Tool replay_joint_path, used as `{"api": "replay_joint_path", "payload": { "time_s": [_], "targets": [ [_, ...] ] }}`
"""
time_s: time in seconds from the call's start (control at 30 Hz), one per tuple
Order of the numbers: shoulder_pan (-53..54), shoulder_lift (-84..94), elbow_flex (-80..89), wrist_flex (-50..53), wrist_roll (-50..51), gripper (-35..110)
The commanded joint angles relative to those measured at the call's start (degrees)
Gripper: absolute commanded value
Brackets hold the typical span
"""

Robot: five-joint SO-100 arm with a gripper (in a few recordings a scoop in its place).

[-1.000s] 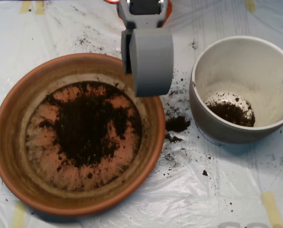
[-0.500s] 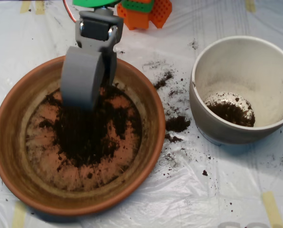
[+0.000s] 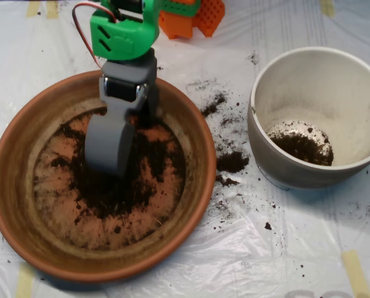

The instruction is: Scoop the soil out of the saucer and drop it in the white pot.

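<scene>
The terracotta saucer (image 3: 11, 186) fills the left half of the overhead view, with dark crumbly soil (image 3: 120, 189) spread over its middle. My grey scoop (image 3: 109, 158) reaches down into the saucer from the top, and its lower end rests on the upper left part of the soil patch. The scoop's shell hides the soil under it. The white pot (image 3: 359, 74) stands at the right, apart from the saucer. A small heap of soil (image 3: 303, 148) lies on the pot's bottom.
Spilled soil lies on the plastic sheet between saucer and pot, with a clump (image 3: 232, 162) near the pot's base. The arm's green wrist part (image 3: 120, 34) and orange parts (image 3: 191, 15) sit at the top edge. Yellow tape strips (image 3: 357, 270) mark the sheet.
The scoop has swung left from above the saucer's upper right rim into the saucer, then sunk lower onto the soil. Spilled crumbs that it hid before now show on the sheet.
</scene>
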Motion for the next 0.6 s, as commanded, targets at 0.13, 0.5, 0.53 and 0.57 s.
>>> {"api": "replay_joint_path", "payload": {
  "time_s": [0.13, 0.5, 0.53, 0.57],
  "targets": [
    [2.3, -8.9, -12.4, 2.7, -1.5, 51],
    [3.3, -22.7, -22.7, 6.0, -3.5, 49],
    [3.2, -23.3, -22.8, 6.1, -3.7, 49],
    [3.2, -23.7, -22.8, 5.9, -3.7, 49]
  ]
}}
